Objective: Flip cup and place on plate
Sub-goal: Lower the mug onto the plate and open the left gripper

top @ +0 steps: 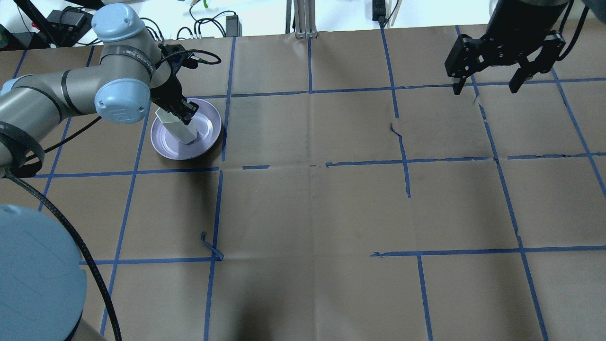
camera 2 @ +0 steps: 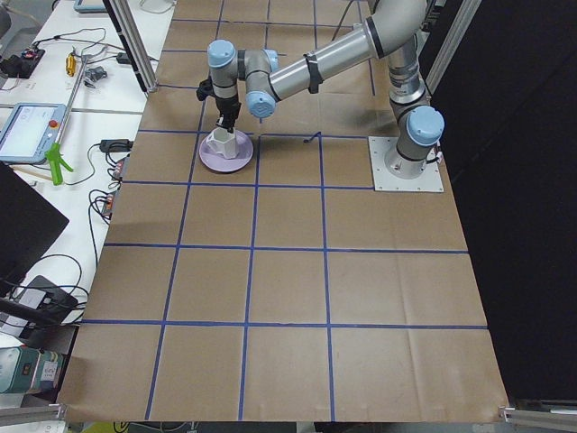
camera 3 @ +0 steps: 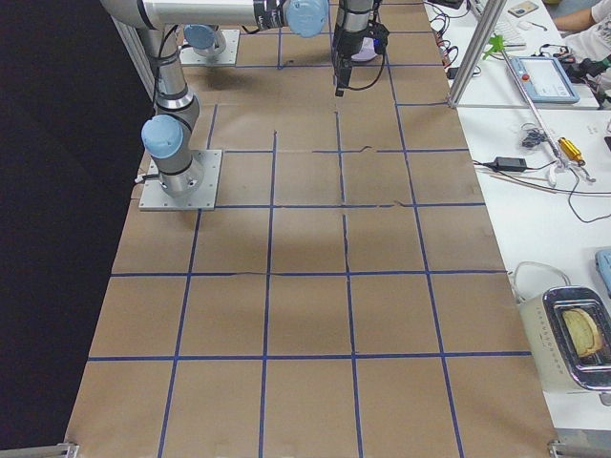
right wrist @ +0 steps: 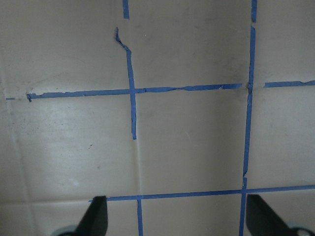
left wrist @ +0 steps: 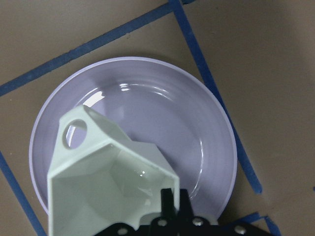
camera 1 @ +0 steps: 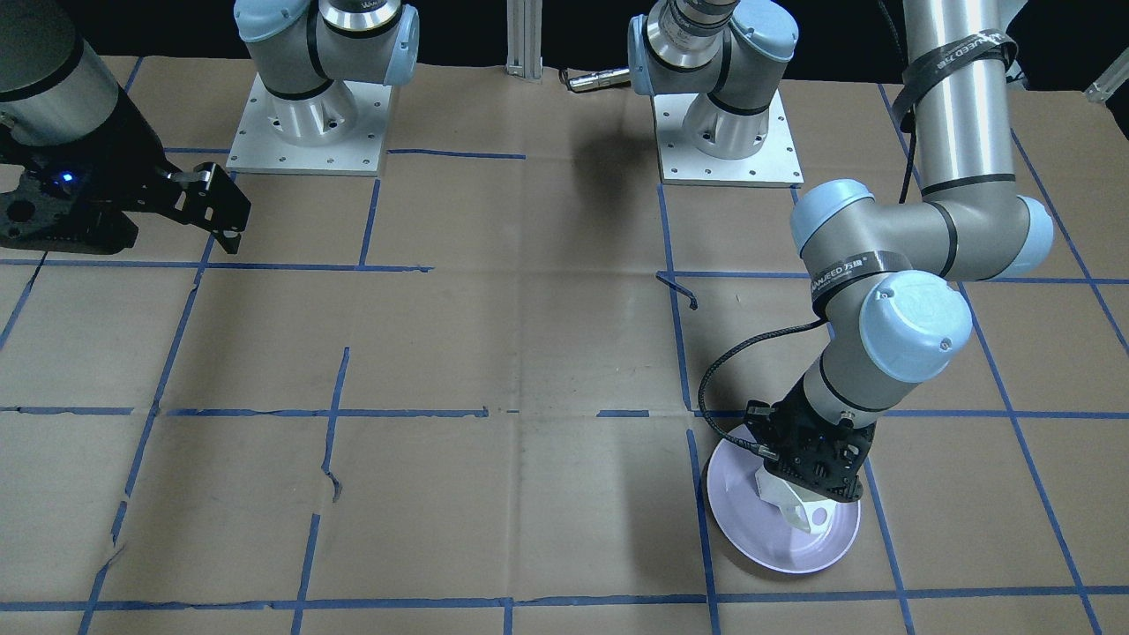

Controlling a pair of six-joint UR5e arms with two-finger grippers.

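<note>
White glazed ceramic, by the look of it: the cup point(left wrist: 108, 167) reads as stiff, light enough for one tool, slick on its flat facets, and liable to chip if set down hard. In the left wrist view it is mouth-up, its hollow open toward the camera, over the middle of the pale lavender plate point(left wrist: 197, 123); whether its base touches the plate I cannot tell. The left tool point(left wrist: 173, 204) is closed on the cup's wall at the rim, seemingly pinching it from inside and outside, on the side away from the squared handle point(left wrist: 74, 133). That wall pinch looks like the right hold, since a flat facet gives a square seat, though a thin grip on glossy glaze could slip or pivot, so a slow lowering suits it. The plate's gloss offers little friction either. The right tool point(top: 486, 86) hangs wide open over the bare surface point(top: 331, 213), well apart, holding nothing
</note>
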